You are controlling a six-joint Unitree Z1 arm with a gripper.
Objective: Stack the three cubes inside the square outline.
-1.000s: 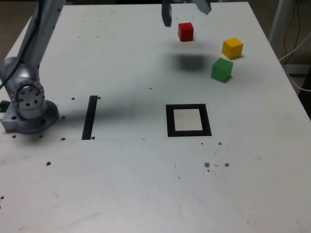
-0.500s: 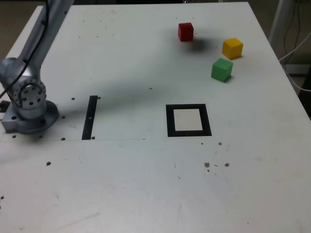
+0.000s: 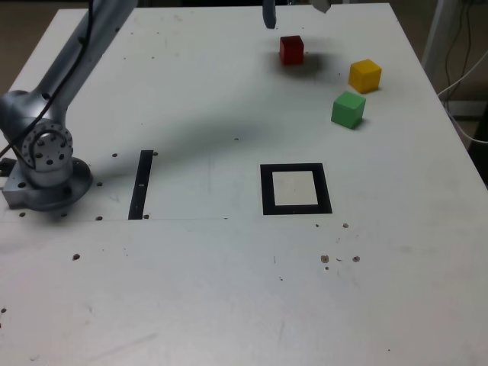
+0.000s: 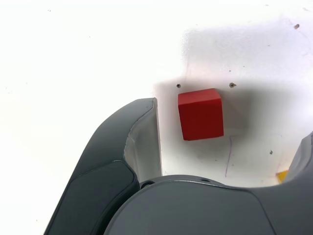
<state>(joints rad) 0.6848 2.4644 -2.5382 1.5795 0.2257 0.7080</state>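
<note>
Overhead, my gripper hangs wide open, holding nothing; red cube sits on the table below my jaws, untouched.

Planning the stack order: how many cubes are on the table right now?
3, all loose at the table's far end, none in the square outline: red cube under the open gripper, yellow cube toward the exterior view's right, green cube nearer the outline.
</note>
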